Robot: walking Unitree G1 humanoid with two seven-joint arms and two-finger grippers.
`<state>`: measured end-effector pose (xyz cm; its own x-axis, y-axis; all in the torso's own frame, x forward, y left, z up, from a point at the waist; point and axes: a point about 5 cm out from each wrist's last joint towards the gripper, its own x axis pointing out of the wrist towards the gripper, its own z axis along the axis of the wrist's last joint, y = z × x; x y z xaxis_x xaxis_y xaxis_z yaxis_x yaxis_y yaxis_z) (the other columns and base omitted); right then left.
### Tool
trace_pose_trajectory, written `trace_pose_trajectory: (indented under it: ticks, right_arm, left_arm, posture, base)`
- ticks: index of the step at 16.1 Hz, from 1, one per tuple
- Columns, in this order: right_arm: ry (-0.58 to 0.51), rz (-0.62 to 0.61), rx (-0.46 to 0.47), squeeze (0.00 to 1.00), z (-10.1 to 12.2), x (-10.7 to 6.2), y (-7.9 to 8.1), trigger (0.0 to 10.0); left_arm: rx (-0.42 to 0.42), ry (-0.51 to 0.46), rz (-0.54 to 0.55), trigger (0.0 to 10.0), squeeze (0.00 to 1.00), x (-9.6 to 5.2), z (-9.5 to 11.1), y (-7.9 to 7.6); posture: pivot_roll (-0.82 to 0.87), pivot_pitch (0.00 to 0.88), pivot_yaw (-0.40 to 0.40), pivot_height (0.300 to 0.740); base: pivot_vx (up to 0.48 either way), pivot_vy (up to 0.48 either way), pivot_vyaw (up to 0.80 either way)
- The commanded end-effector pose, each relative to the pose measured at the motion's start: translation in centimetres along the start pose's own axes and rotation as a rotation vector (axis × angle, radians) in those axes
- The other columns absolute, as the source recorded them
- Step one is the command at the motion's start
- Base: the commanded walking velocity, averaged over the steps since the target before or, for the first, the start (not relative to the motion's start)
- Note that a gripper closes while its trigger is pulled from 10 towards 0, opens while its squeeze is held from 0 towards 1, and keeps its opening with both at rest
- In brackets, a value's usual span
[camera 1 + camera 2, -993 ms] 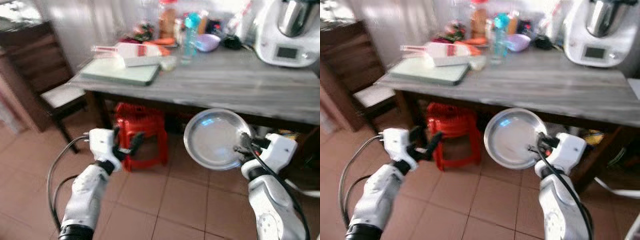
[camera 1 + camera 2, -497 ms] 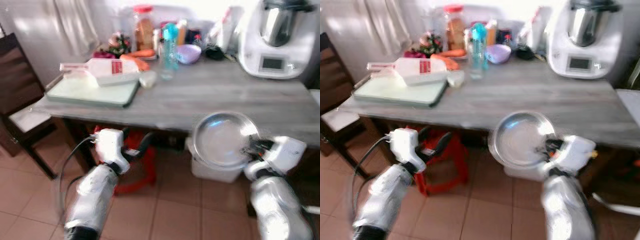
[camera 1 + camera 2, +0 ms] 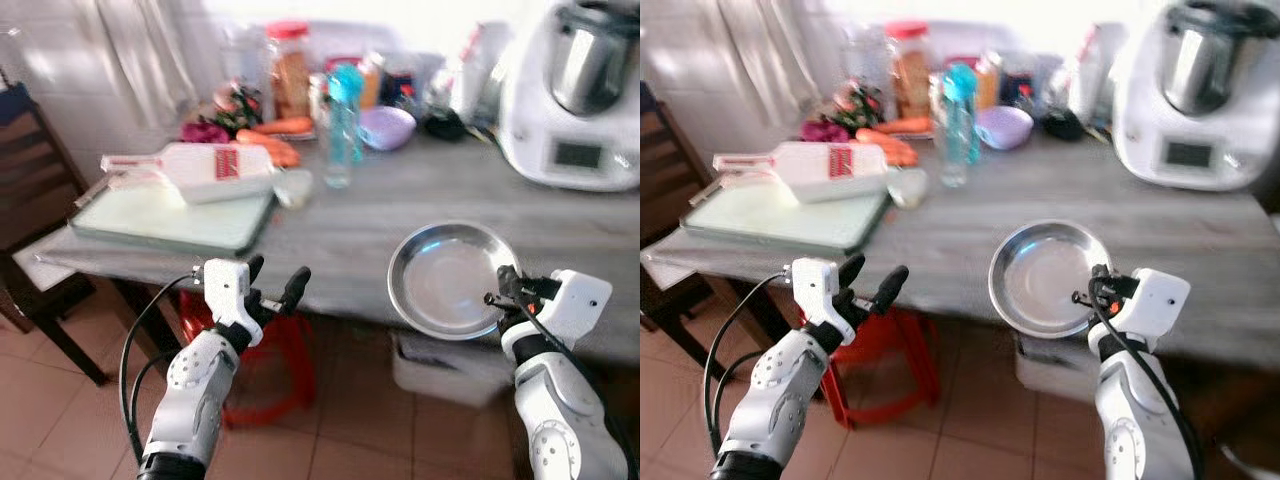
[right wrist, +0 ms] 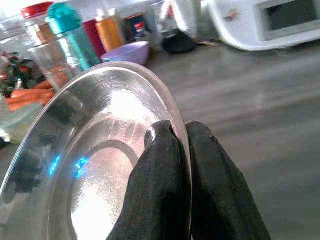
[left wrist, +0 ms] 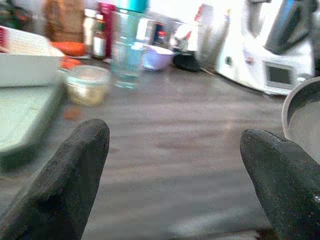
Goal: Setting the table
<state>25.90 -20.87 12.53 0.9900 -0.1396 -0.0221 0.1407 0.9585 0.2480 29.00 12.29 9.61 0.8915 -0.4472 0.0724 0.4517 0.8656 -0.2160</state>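
Plate: the steel plate (image 3: 445,280) hangs tilted over the table (image 3: 400,200) near its front edge.
Right gripper (image 4: 176,145): pinches the plate's rim.
Left gripper (image 3: 275,290): fingers spread wide, holding nothing.
Your move: level it, lower it onto bare wood, then let go.

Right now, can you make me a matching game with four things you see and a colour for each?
Things:
1. plate held by the right gripper
2. bowl at the back of the table
3. stool under the table
4. bottle cap

Colours:
A. red
B. teal
C. silver
D. purple

Pairs: 1-C, 2-D, 3-A, 4-B
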Motion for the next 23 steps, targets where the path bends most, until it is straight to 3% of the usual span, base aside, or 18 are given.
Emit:
trace_pose_trajectory:
  ticks: [1,3,7,10,15,20,23]
  right_arm:
    - [-0.009,0.019,0.012,0.00,0.1,0.2,0.8,10.0]
    - [-0.009,0.018,0.013,0.00,0.1,0.2,0.8,10.0]
    - [-0.001,-0.013,-0.013,0.00,0.3,0.3,-0.2,10.0]
    - [0.013,-0.103,0.020,0.00,0.2,0.5,-1.8,10.0]
    - [0.067,-0.173,0.058,0.00,0.2,2.1,-2.6,10.0]
    - [0.078,-0.154,0.068,0.00,0.0,3.5,-2.3,10.0]
    - [0.143,-0.101,0.164,0.00,-1.1,4.6,-0.9,10.0]
  left_arm:
    - [0.027,0.012,0.013,10.0,0.00,-0.4,0.2,0.6]
    - [0.018,0.016,0.016,10.0,0.00,-0.5,0.1,0.6]
    - [0.194,0.033,-0.022,10.0,0.00,-1.9,0.2,1.2]
    - [0.206,0.054,-0.014,10.0,0.00,-2.8,0.0,1.9]
    - [0.244,0.069,-0.114,10.0,0.00,-3.3,-0.5,1.1]
    - [0.314,0.080,-0.221,10.0,0.00,-3.5,-0.5,0.6]
    - [0.383,0.091,-0.317,10.0,0.00,-3.7,-0.6,0.1]
  posture:
    - [-0.02,0.000,0.025,0.740]
    - [-0.02,0.000,0.025,0.740]
    - [-0.02,0.000,0.026,0.740]
    - [-0.02,0.000,0.029,0.740]
    - [-0.02,0.000,0.031,0.740]
    - [-0.03,0.000,0.035,0.740]
    - [-0.02,0.000,0.040,0.740]
  base:
    - [0.375,0.000,0.00]
    - [0.311,0.000,0.00]
    - [0.000,0.000,0.00]
    - [0.000,0.000,0.00]
    - [0.000,0.000,0.00]
    - [0.000,0.000,0.00]
    - [0.000,0.000,0.00]
